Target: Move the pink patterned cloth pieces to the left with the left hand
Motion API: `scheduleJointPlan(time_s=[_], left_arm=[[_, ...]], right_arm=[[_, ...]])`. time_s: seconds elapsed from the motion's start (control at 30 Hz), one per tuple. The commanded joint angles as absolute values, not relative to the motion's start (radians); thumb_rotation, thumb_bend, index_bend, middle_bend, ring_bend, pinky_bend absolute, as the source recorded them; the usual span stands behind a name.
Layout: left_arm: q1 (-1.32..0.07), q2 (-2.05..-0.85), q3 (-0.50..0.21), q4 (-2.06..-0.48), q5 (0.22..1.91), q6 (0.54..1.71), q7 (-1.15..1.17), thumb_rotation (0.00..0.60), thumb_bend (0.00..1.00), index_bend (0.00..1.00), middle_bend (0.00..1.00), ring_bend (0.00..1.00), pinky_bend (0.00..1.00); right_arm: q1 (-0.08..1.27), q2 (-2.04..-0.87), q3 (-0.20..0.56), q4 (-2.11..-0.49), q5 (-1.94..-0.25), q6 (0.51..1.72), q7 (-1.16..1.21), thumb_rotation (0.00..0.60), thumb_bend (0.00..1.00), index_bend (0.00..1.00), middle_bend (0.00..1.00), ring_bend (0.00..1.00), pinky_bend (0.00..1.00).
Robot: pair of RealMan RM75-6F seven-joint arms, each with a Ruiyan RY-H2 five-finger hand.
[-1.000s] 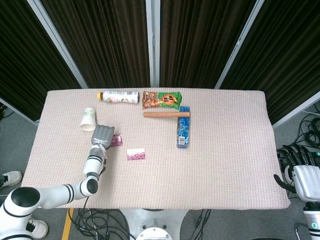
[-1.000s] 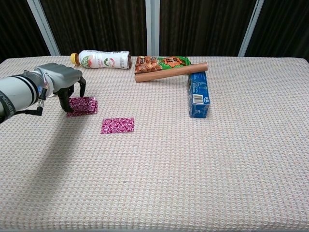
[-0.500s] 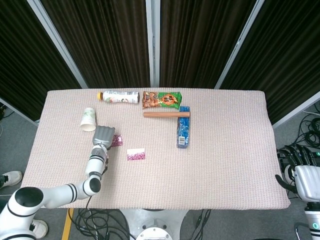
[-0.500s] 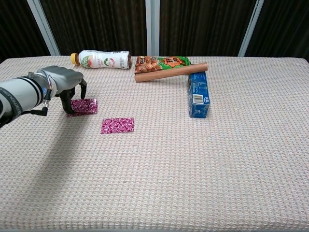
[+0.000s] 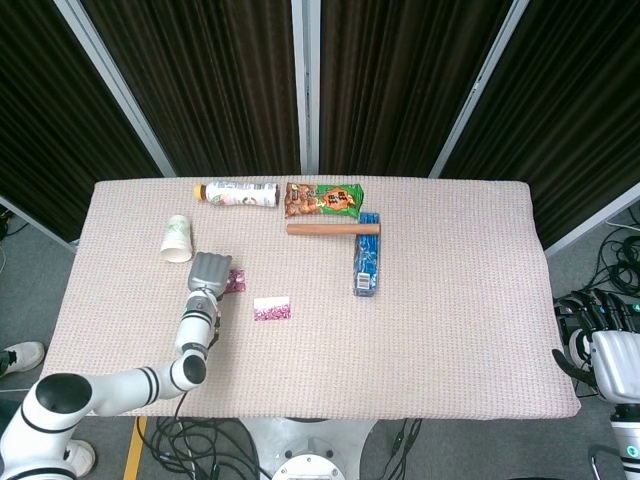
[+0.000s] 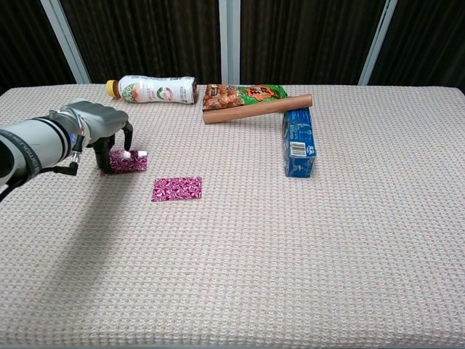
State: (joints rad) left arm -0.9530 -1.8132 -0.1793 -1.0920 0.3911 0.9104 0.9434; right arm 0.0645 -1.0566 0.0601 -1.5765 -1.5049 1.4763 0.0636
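Two pink patterned cloth pieces lie on the table's left half. The first piece (image 5: 236, 281) (image 6: 129, 161) is under the fingers of my left hand (image 5: 207, 272) (image 6: 102, 132), which curl down onto its left end and grip it. Its far edge shows white glare. The second piece (image 5: 271, 308) (image 6: 177, 188) lies flat and free, a little nearer and to the right of the hand. My right hand (image 5: 603, 330) hangs off the table's right front corner, its fingers apart and holding nothing.
A paper cup (image 5: 176, 238) lies just beyond the left hand. At the back are a drink bottle (image 6: 152, 89), a snack bag (image 6: 245, 93) and a wooden rod (image 6: 258, 108). A blue box (image 6: 298, 142) lies right of centre on the woven tablecloth (image 6: 290, 247).
The left hand's fingers have closed further onto the first cloth piece. The piece now shows white glare at its far edge. The second piece and right hand are unchanged.
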Motion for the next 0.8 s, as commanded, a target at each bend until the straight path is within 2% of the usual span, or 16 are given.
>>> scheduleJointPlan(time_s=[0.03, 0.63, 0.8], left_arm=[[-0.953, -1.816, -0.177, -1.089, 0.385, 0.911, 0.951, 0.600, 0.26, 0.41, 0.88, 0.83, 0.88], [-0.955, -1.818, -0.186, -1.103, 0.370, 0.922, 0.971, 0.600, 0.25, 0.37, 0.87, 0.83, 0.88], [-0.954, -1.789, -0.186, -1.167, 0.432, 0.941, 0.946, 0.600, 0.24, 0.36, 0.87, 0.83, 0.88]], right_arm=[[0.066, -1.057, 0.060, -1.576, -1.504, 1.474, 0.064, 0.598, 0.14, 0.21, 0.14, 0.00, 0.00], [0.064, -1.054, 0.059, -1.576, -1.504, 1.476, 0.065, 0.600, 0.14, 0.21, 0.14, 0.00, 0.00], [0.066, -1.055, 0.060, -1.574, -1.503, 1.473, 0.066, 0.597, 0.14, 0.21, 0.14, 0.00, 0.00]])
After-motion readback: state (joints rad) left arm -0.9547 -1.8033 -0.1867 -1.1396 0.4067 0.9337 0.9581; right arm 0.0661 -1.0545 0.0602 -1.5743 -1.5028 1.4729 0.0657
